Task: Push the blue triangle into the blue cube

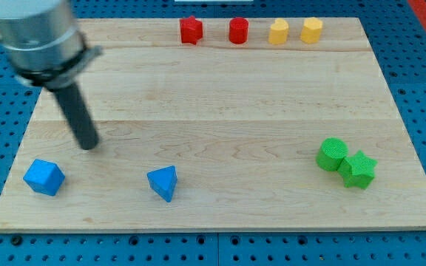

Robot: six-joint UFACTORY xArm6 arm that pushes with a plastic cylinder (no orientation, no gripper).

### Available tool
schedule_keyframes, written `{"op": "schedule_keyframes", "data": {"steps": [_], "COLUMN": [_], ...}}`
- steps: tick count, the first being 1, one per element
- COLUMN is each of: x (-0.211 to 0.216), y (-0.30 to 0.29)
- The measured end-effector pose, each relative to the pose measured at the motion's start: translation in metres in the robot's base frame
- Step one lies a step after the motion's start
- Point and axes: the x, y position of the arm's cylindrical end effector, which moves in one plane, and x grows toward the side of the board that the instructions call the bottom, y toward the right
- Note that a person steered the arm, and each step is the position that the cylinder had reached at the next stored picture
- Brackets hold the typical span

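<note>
While my tip (89, 145) hovers, gripperless, at one o'clock from the blue cube (44, 177), approach remains: it must circle to the blue triangle's (163, 182) three o'clock side.

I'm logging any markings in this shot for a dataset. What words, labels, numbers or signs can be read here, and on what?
None: no readable text, number or sign shows anywhere.
The blue triangle, blue cube, red, yellow and green blocks, the wooden board and my tip are all plain and unmarked.
</note>
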Motion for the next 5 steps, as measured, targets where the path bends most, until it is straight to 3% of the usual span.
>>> {"op": "schedule_keyframes", "data": {"steps": [1,2,5], "x": [0.003,0.008,0.080], "y": [-0.074,-0.087,-0.059]}}
